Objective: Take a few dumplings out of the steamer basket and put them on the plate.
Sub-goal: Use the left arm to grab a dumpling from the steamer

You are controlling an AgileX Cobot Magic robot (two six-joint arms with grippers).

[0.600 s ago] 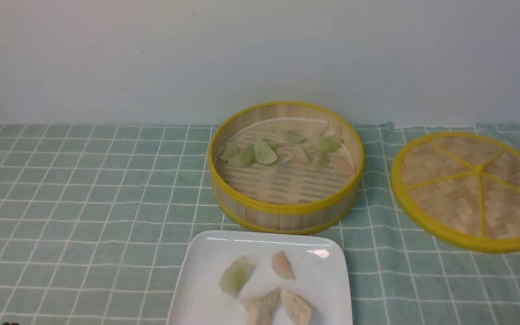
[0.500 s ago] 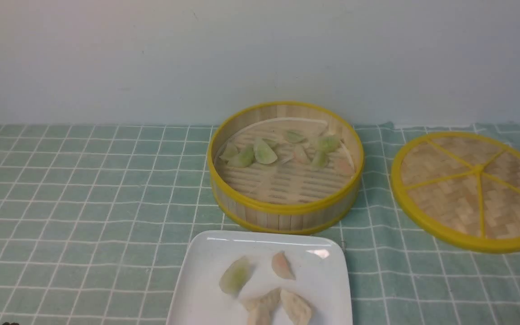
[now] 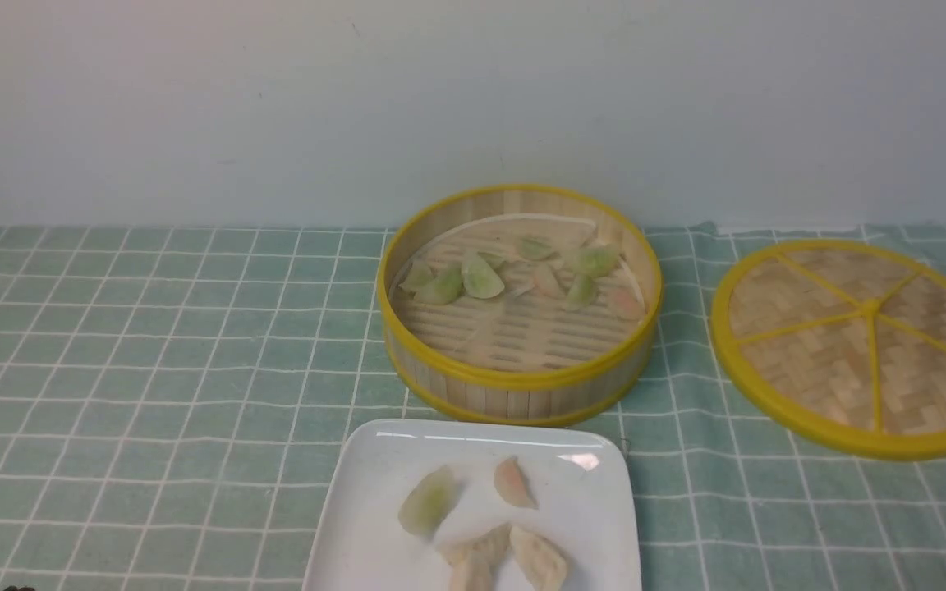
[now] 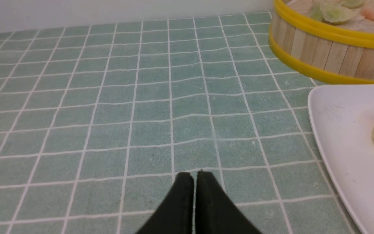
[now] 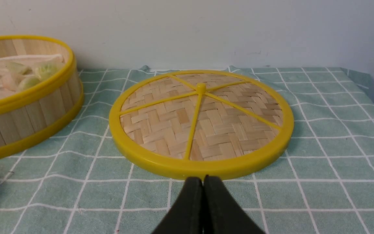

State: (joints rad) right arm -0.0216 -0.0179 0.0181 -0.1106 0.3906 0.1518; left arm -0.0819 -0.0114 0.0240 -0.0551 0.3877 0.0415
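Note:
The steamer basket (image 3: 518, 386) stands at the middle of the cloth with several dumplings (image 3: 481, 279) on its slatted floor. In front of it lies the white plate (image 3: 366, 501), holding several dumplings: a green one (image 3: 428, 501), a pinkish one (image 3: 514, 484) and beige ones (image 3: 534, 558). Neither gripper shows in the front view. My left gripper (image 4: 194, 175) is shut and empty, low over the cloth to the left of the plate (image 4: 342, 143) and basket (image 4: 320, 55). The right gripper (image 5: 203, 179) is shut and empty, just short of the lid's rim.
A flat woven lid (image 3: 859, 345) with yellow spokes lies to the right of the basket (image 5: 28, 113), filling the middle of the right wrist view (image 5: 203, 126). A green checked cloth (image 3: 153, 369) covers the table, and a pale wall (image 3: 276, 98) stands behind.

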